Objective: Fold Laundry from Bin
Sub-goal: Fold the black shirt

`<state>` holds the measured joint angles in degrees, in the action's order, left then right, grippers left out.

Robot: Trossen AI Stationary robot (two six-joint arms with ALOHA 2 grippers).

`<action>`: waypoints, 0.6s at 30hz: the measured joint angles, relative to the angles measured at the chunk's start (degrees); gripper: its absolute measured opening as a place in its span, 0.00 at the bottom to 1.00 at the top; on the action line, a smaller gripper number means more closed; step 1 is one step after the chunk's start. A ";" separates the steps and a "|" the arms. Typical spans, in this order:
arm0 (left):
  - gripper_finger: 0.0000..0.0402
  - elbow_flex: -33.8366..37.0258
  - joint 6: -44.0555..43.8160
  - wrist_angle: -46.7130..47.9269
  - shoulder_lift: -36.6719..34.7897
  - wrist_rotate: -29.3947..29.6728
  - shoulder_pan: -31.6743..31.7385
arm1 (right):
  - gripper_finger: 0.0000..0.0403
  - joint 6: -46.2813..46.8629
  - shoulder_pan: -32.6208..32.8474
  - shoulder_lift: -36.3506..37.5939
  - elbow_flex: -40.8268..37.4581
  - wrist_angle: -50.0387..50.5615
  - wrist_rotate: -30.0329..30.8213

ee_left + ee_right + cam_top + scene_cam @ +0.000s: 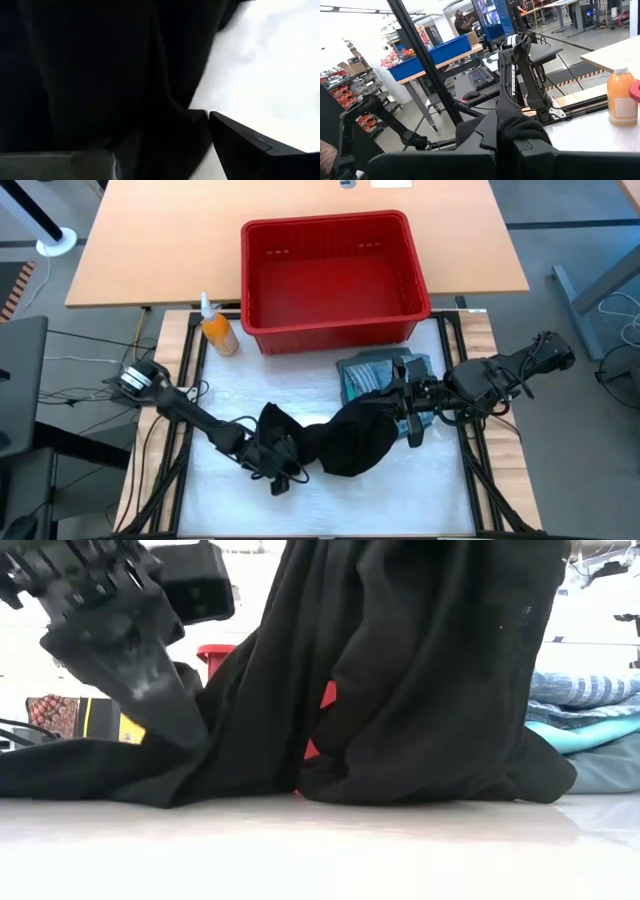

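Note:
A large black garment (350,442) hangs in the middle of the table from my right gripper (410,420), which is raised, points level and is shut on it. The garment's lower part (430,775) and a left-hand tail rest on the white table. My left gripper (278,470) is low at that tail, slanting down. It is open, with black cloth lying between its fingers (162,135). A folded stack of laundry (375,372), striped over turquoise (590,725), lies in front of the red bin (325,222), in which no laundry shows. My right gripper pinches a bunched-up part of the black garment (520,129) between its two shut fingers, coming level from the table's right side. The garment hangs below the fingers in loose folds, its lower end on the table. My left gripper: black cloth reaches up to one finger (235,140), but I cannot tell whether the fingers touch it.
An orange bottle (218,330) stands at the bin's left front corner. The bin sits at the far edge, half on a wooden desk. Bare white table lies near the front edge (320,850). People and workbenches show in the room beyond (462,22).

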<state>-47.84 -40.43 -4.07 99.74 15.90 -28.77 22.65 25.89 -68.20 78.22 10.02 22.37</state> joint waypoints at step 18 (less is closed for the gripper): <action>0.00 -1.18 4.27 11.03 -12.33 6.65 0.22 | 0.07 -0.19 0.00 -0.01 0.00 1.92 -1.57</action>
<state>-49.01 -36.16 6.95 87.41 22.55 -28.56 22.46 25.89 -68.22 78.22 11.94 20.80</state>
